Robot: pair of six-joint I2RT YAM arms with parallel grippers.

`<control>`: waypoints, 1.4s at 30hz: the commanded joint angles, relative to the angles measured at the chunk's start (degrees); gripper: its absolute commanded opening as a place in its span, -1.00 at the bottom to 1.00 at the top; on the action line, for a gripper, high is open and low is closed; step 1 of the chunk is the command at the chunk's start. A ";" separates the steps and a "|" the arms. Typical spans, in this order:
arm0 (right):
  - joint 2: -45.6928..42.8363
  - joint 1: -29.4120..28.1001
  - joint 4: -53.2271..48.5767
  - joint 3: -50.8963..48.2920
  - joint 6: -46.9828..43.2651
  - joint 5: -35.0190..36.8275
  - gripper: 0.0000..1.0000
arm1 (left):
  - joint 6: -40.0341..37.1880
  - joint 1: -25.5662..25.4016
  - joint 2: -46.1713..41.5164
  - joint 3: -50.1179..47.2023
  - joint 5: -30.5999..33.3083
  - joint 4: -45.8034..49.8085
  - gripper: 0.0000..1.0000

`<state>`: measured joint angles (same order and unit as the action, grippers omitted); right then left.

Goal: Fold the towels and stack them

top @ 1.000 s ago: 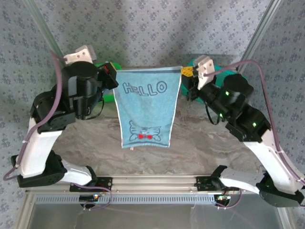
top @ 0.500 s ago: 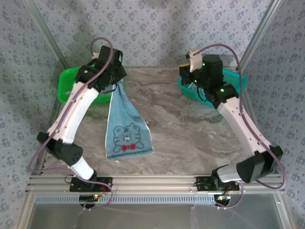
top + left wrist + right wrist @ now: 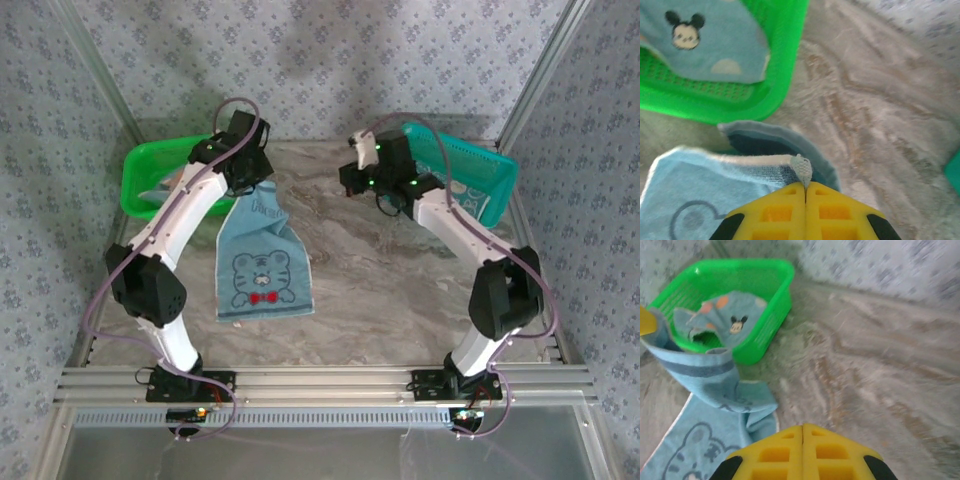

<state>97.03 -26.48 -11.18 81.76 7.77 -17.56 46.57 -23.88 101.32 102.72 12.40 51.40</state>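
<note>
Marbled desk (image 3: 400, 290) carries the tiger towel (image 3: 262, 280) left of centre, one corner clamped in the left gripper's (image 3: 805, 186) jaws, likely to spread it for folding. Right gripper's (image 3: 802, 429) jaws sit together, empty.

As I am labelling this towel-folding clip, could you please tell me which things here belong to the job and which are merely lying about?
Job: tiger towel, pinched by the left gripper; mouse-print towel in the green basket.
Lying about: the green basket itself; teal basket; table.
</note>
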 commanded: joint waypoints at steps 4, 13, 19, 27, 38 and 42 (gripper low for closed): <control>9.28 -8.53 0.32 -0.32 4.18 -3.35 -1.00 | 0.19 2.11 -9.12 -8.55 2.33 -1.26 -1.00; 25.31 -15.22 -4.67 7.84 6.18 -0.52 -1.00 | 1.34 4.37 -20.20 -25.99 3.46 0.29 -1.00; 26.62 -15.33 -4.86 3.22 7.26 3.29 -1.00 | 3.60 4.39 -25.32 -40.26 -1.31 -2.11 -1.00; 14.82 -15.93 -2.88 -18.81 9.30 6.41 -1.00 | 3.90 3.54 -26.21 -51.13 -4.39 -4.65 -1.00; -1.42 -18.72 -10.81 -16.84 7.73 9.27 -0.63 | 1.48 1.71 -22.29 -54.25 -4.54 -8.62 -1.00; 1.78 -19.07 -12.97 -6.18 8.19 8.92 -0.33 | 0.91 1.28 -20.07 -53.97 -4.27 -8.60 -1.00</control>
<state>98.13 -45.50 -21.65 68.60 15.79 -9.61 48.64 -22.17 80.16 48.36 8.14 43.07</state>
